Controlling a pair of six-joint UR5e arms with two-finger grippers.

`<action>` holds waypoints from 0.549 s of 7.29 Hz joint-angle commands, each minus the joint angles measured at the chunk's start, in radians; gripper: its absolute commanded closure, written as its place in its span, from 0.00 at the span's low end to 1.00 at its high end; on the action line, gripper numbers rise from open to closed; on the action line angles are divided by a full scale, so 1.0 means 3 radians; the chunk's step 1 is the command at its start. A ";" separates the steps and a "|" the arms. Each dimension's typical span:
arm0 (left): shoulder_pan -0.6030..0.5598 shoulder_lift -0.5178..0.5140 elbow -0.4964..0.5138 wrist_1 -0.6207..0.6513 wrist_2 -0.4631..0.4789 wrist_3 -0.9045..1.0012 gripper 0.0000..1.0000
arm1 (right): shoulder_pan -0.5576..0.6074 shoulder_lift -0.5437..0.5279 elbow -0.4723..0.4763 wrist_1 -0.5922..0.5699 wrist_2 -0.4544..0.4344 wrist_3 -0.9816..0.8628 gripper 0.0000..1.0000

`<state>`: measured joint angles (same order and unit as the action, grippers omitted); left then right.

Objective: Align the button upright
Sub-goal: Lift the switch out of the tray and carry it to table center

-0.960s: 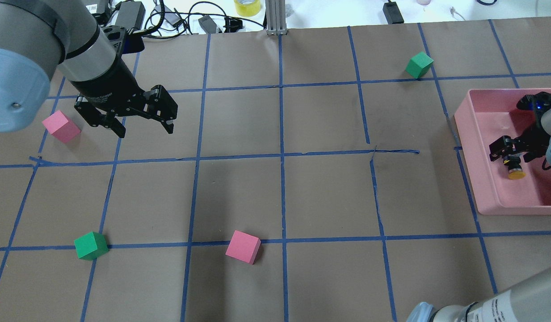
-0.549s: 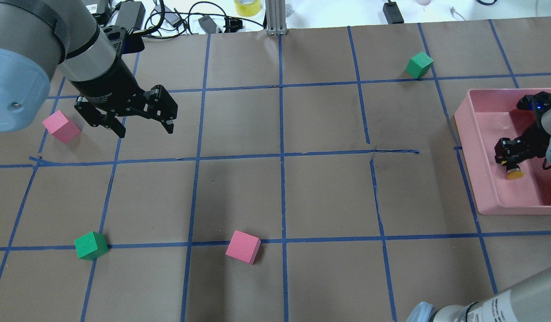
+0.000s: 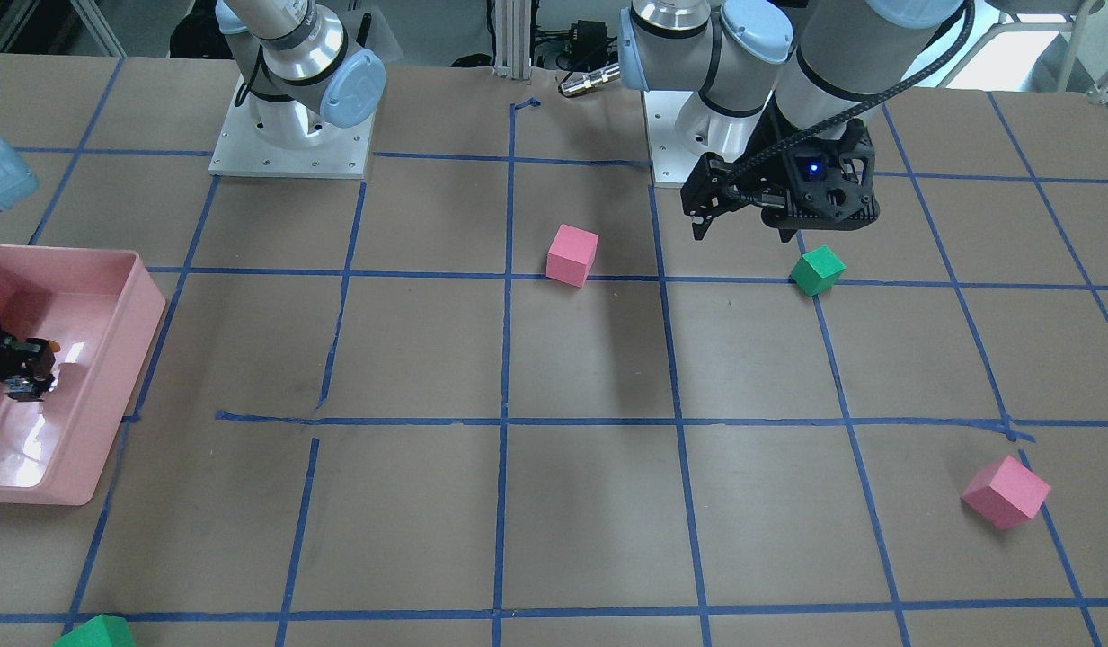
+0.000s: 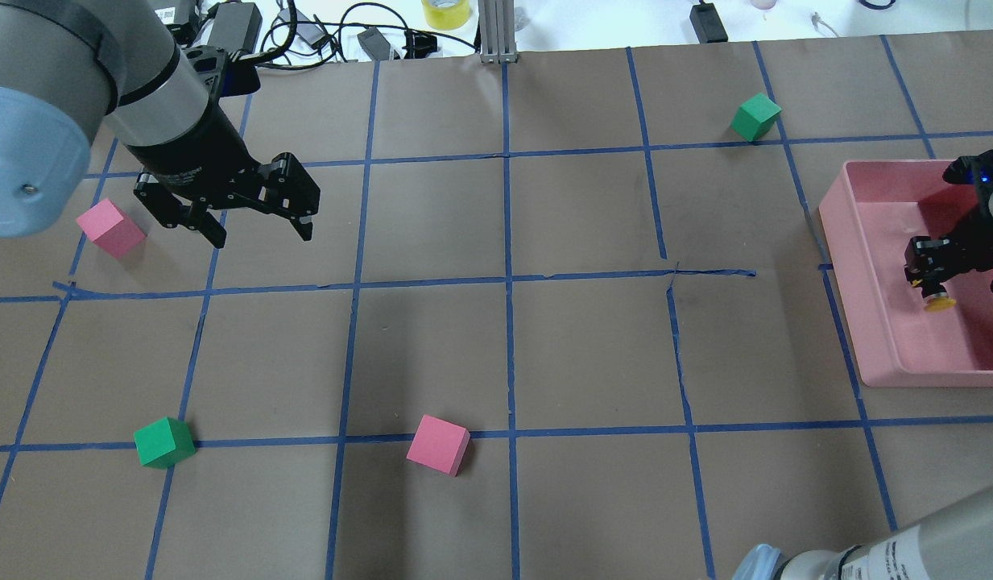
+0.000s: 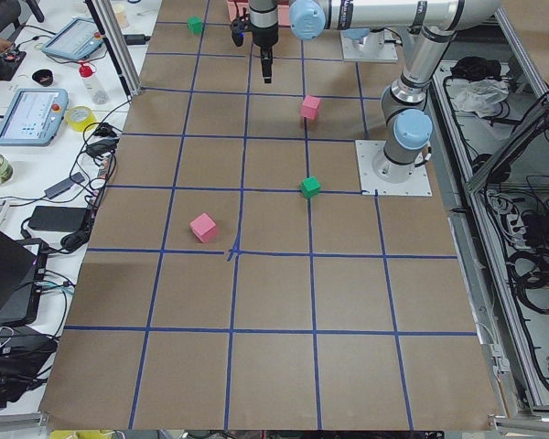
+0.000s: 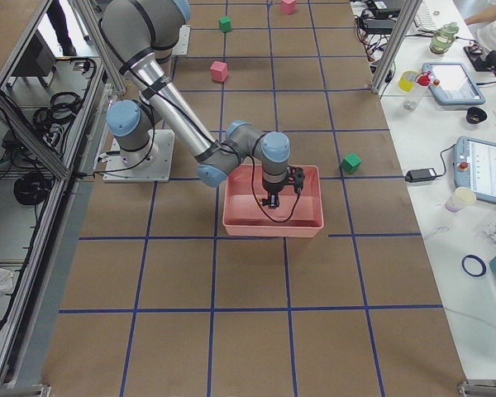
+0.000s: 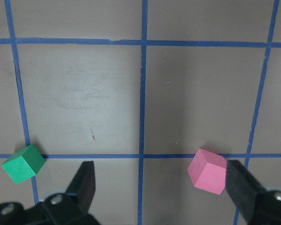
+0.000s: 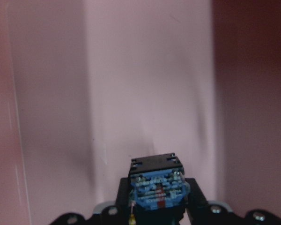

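**Button pinched inside pink tray**

R gripper [image 4: 931, 274] is clamped on the button [image 4: 937, 300] inside the pink tray [image 4: 854, 314], yellow end toward overhead view's bottom edge. L gripper [image 4: 262, 234] hangs spread wide above the table [image 4: 544, 362], w/ a pink cube [image 4: 109, 228] nearby.

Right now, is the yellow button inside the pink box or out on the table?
Inside. The button shows within the walls of the pink box, pinched in the jaws of the right gripper.
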<state>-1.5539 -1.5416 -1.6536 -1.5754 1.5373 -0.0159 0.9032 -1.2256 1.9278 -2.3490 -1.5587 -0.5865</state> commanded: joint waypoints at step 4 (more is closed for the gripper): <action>0.0000 0.0005 0.0000 0.0000 0.0004 0.0007 0.00 | 0.0694 -0.0322 -0.1041 0.1147 0.0011 0.0316 1.00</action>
<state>-1.5539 -1.5414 -1.6544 -1.5754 1.5384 -0.0151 1.0229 -1.3065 1.6655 -2.0490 -1.5562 -0.5501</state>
